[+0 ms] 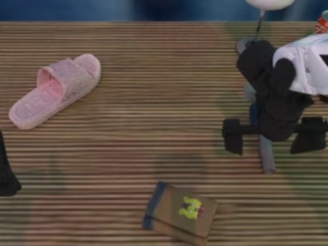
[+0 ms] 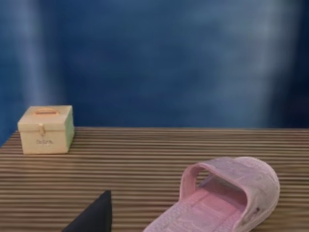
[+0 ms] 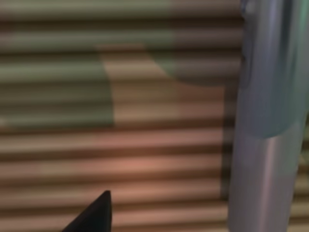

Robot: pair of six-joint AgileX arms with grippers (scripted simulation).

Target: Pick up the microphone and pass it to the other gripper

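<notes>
right gripper (image 1: 270, 135) is low over the microphone (image 1: 266, 154) at the table's (image 1: 154, 128) right side, fingers spread wide to either side of the grey handle, gripping nothing. mic lies flat, head hidden under the arm. left gripper (image 1: 6, 177) parked at the left edge, near the pink slipper (image 1: 55, 90); can't tell its opening.

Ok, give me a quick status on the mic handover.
Right pincer open, straddling the microphone on the table, not yet gripped. Left pincer parked at the table's left edge. Slipper and book well clear.
</notes>
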